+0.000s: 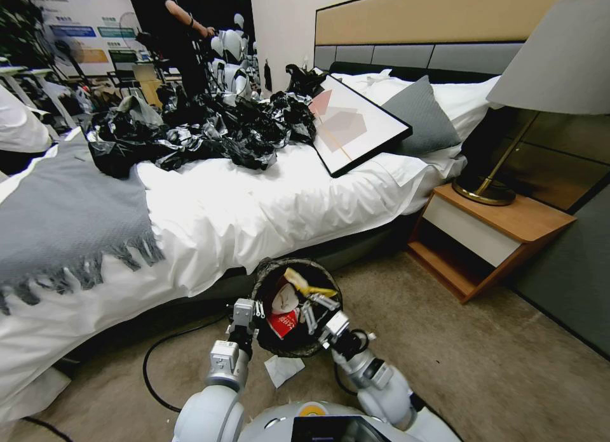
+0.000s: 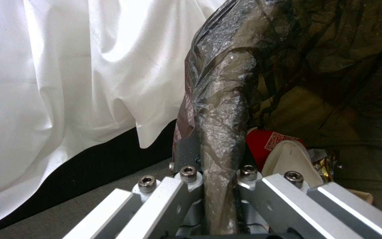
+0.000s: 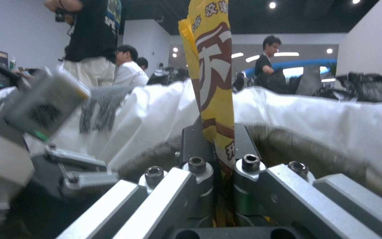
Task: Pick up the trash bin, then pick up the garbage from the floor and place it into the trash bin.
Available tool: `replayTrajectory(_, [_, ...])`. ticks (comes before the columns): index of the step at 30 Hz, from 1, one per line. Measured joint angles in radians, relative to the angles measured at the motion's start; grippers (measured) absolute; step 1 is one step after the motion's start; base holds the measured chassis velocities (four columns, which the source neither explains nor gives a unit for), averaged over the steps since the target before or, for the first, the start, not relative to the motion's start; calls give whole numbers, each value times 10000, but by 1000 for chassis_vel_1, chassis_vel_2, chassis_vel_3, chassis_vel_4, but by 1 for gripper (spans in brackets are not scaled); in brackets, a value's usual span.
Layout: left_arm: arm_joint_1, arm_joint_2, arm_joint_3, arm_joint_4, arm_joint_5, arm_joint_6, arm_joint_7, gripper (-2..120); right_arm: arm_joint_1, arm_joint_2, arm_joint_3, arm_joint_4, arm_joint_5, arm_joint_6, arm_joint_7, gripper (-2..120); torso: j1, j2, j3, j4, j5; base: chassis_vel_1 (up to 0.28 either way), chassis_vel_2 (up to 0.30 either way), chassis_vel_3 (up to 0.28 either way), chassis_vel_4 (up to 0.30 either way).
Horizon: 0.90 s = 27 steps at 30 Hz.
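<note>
Left arm: reached forward and slightly up from the robot's shoulder in the head view, forearm pointing at the near-left rim of the trash bin point(image 1: 267, 283).
Left gripper point(image 1: 244, 315): clamped on the bin's rim; in the left wrist view its fingers point(image 2: 189, 156) pressed from both sides on the bag-covered edge point(image 2: 220, 132).
Right arm: bent at the elbow and angled inward from the robot's right, wrist tilted over the bin's opening.
Right gripper point(image 1: 311, 302): closed on a yellow packet point(image 1: 305, 284); in the right wrist view the packet point(image 3: 211, 83) stood upright between the two dark pads point(image 3: 193, 142).
Trash bin: beside the bed point(image 1: 254, 207), just in front of the robot, its dark bag folded over the rim; whether it touched the carpet point(image 1: 476, 353) could not be told.
Bin contents: a red-and-white wrapper point(image 1: 284, 321) and a pale scrap point(image 1: 284, 297) lay inside; the left wrist view showed the red wrapper point(image 2: 266, 146) next to a white piece point(image 2: 290, 161).
Floor: a white paper point(image 1: 283, 368) lay on the carpet just below the bin, between the two arms.
Surroundings: black plastic bags point(image 1: 203, 134) heaped on the bed, a framed picture point(image 1: 352, 121) leaning on the pillows, a wooden nightstand point(image 1: 489, 239) to the right.
</note>
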Motion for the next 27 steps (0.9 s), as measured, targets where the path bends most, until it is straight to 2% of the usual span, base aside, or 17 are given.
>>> replayTrajectory(6, [41, -9, 52, 0, 76, -35, 9, 0, 204, 122, -116, -680, 62, -41, 206, 0, 0, 0, 0, -1, 0, 0, 0, 0, 0])
replayTrajectory(21, [125, -4, 129, -42, 152, -77, 22, 0, 656, 334, -110, -1503, 134, -428, 565, 0, -1, 0, 0, 0, 0, 0, 0, 0, 0])
replayTrajectory(24, [122, -11, 124, -46, 154, -84, 22, 0, 662, 344, -110, -1563, 90, -547, 645, 12, 0, 0, 0, 0, 0, 0, 0, 0, 0])
replayTrajectory(26, [119, -18, 126, -46, 155, -86, 22, 0, 654, 353, -110, -1568, 77, -555, 662, 15, 0, 0, 0, 0, 0, 0, 0, 0, 0])
replayTrajectory(27, [116, -27, 134, -46, 158, -90, 22, 0, 637, 361, -110, -1570, 64, -563, 695, 22, 0, 0, 0, 0, 0, 0, 0, 0, 0])
